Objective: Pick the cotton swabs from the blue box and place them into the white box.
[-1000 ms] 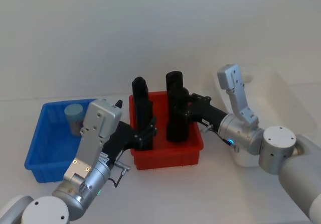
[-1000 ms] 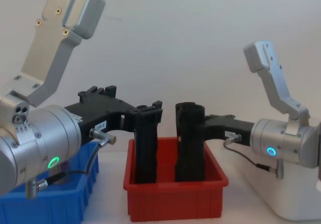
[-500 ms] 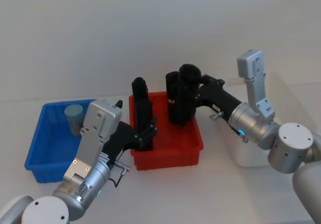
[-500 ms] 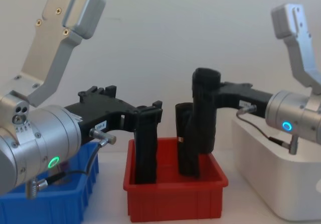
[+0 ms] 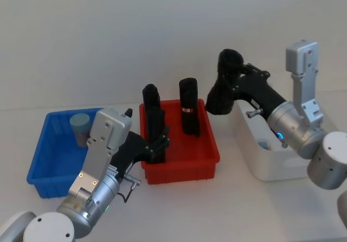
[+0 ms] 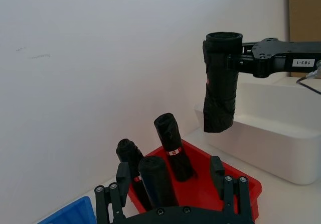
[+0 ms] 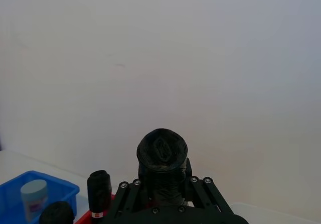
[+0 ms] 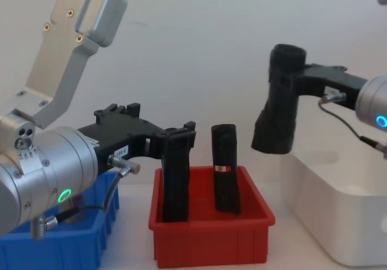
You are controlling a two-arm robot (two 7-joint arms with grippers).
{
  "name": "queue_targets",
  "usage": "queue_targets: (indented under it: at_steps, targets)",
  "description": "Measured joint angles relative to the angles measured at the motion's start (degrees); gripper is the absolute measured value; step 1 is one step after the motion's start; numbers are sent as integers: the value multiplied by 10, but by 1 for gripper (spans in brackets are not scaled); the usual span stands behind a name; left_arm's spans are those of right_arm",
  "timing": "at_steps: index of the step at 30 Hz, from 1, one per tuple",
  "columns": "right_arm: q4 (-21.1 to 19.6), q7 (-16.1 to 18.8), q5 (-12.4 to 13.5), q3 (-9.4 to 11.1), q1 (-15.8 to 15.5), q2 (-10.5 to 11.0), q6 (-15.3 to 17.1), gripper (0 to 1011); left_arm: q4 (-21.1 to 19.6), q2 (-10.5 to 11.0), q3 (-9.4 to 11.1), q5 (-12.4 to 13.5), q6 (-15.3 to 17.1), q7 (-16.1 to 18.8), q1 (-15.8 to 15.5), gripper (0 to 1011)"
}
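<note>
- Right gripper (image 5: 234,79) is clamped on a tall black roll (image 8: 279,103), held in the air above the gap between the red bin (image 5: 179,163) and the white box (image 5: 271,166); roll is slightly tilted, lower end clear of both.
- From the left wrist camera the same roll (image 6: 220,83) hangs free in front of the white box (image 6: 271,143), touching nothing under it.
- Right wrist camera looks down on the roll's top end (image 7: 162,151), gripped between the fingers.
- Left gripper (image 5: 157,144) sits at the near-left part of the red bin, fingers spread either side of another upright black roll (image 5: 152,114); can't tell if the pads actually touch it.
- A third black roll (image 5: 189,106) with a small red-and-white band stands upright toward the back of the red bin, just beside the left gripper's roll, not touching.
- Cotton swabs (image 5: 80,127): one jar with a pale teal lid in the far corner of the blue box (image 5: 46,177), well apart from both grippers.
- Blue box is left of the red bin, white box right of it, all on the white table (image 5: 217,215).
- A small bluish item (image 5: 262,144) lies inside the white box; can't make out what it is.
</note>
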Motion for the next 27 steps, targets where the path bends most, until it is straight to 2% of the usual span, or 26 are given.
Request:
queue_targets:
  at_steps: [9,19,21,22,24,25,27]
  targets:
    - [-63,-62,-5,17,-30,20,39,352,0,0,0,0,0,0,0,1003]
    - [-97,-112,-8,33,-51,37,80,353,0,0,0,0,0,0,0,1003]
    - [-100,-117,-9,35,-53,38,84,370,0,0,0,0,0,0,0,1003]
    - [-103,-122,-9,37,-55,40,88,430,0,0,0,0,0,0,0,1003]
    - [-105,-127,-9,39,-58,42,92,466,0,0,0,0,0,0,0,1003]
    - [-105,-127,-9,39,-58,42,92,524,0,0,0,0,0,0,0,1003]
    - [-107,-130,-10,40,-60,43,95,556,0,0,0,0,0,0,0,1003]
